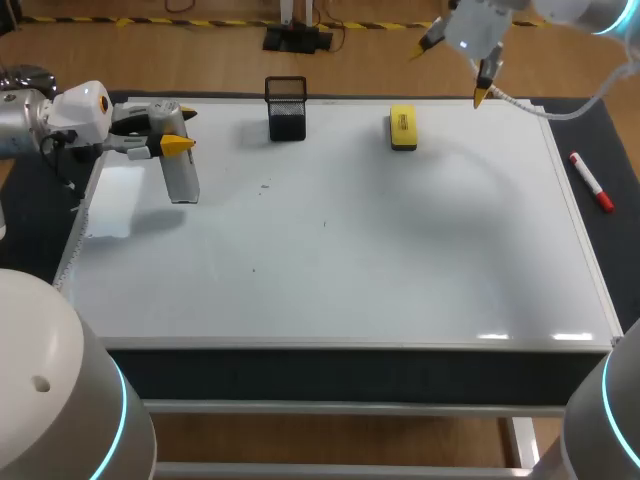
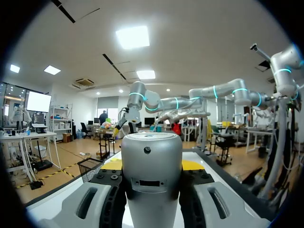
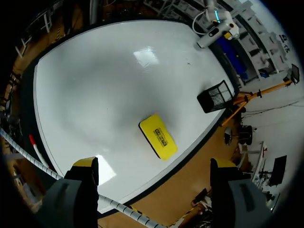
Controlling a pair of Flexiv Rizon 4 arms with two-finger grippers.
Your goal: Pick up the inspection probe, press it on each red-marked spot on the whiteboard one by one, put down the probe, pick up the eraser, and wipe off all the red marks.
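A: Entry one, left end effector [image 1: 181,130]?
B: Clamped on the inspection probe [image 2: 152,171], a silver cylinder gripped from both sides by the fingers. The whiteboard [image 1: 400,260] lies just beneath it.
A: Entry two, right end effector [image 3: 154,164]?
B: Fingers spread wide apart, raised over the whiteboard's far edge.
A: Eraser [image 3: 158,136]?
B: Yellow, lying flat on the whiteboard below the right end effector, in line with the gap between its fingers, well apart from them.
A: Other stock?
B: One black mesh holder [image 1: 287,108], between the two end effectors. One red marker [image 1: 591,182], on the dark bench beside the whiteboard, off to the right end effector's side.
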